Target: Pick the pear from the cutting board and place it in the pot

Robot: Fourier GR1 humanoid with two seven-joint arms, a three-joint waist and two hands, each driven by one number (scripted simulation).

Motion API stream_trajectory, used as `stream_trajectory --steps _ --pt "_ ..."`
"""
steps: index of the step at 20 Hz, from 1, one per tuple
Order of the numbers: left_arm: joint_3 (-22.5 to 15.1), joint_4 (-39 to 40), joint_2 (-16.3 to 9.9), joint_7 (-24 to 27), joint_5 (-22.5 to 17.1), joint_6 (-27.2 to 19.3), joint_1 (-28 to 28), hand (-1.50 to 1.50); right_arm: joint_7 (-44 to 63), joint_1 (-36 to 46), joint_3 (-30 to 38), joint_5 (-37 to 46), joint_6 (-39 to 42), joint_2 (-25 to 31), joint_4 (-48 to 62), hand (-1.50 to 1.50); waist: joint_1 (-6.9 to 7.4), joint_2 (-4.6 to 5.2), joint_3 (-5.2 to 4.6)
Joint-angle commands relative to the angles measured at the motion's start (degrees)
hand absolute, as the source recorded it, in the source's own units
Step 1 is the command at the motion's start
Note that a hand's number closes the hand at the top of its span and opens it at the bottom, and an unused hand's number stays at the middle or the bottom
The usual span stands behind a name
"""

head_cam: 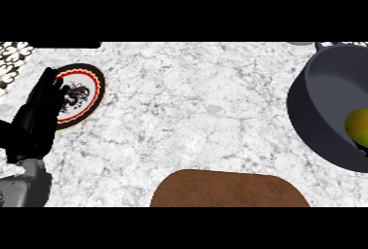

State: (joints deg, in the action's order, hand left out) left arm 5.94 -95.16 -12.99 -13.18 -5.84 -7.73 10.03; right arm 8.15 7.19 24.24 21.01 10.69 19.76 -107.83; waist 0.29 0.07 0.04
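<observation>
A yellow-green pear is held by my right hand over the dark grey pot at the right edge of the head view, partly cut off by the frame. The brown cutting board sits at the bottom centre with nothing on it. My left hand stands at the left edge, fingers straight and pointing up, holding nothing. It overlaps the left side of a patterned plate. My right hand shows only a bit of its black fingers, just under the pear.
A round plate with a black, red and white pattern lies at the left, behind my left hand. Grey marble counter spreads between the plate and the pot. A patterned tile strip shows at the upper left.
</observation>
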Motion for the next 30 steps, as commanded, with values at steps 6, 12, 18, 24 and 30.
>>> stream_trajectory --steps 6,12,18,24,30 --pt "-2.0 0.3 1.9 -1.6 1.9 -1.7 1.9 0.00 -11.4 5.4 -2.7 23.3 -15.5 7.2 20.3 1.50 0.92 0.35 0.04" --pt "-0.3 1.6 0.8 -2.7 1.3 -1.1 5.0 0.00 -18.8 17.1 -3.4 24.8 -22.0 8.7 45.3 1.50 0.75 0.28 0.02" --pt "-0.7 2.7 1.4 1.1 1.4 0.6 1.8 0.00 -19.4 21.1 -0.3 19.0 -17.2 8.1 58.8 -1.50 0.88 0.33 0.03" --pt "-1.0 2.4 2.0 2.0 1.2 0.9 1.7 0.00 -27.2 26.0 2.1 12.0 -8.5 9.2 67.5 -1.50 2.21 0.74 0.17" --pt "-0.2 3.1 1.7 1.6 1.5 0.1 2.4 0.00 -32.9 26.6 10.3 -0.9 -1.3 8.2 66.9 -1.50 0.12 0.17 0.08"
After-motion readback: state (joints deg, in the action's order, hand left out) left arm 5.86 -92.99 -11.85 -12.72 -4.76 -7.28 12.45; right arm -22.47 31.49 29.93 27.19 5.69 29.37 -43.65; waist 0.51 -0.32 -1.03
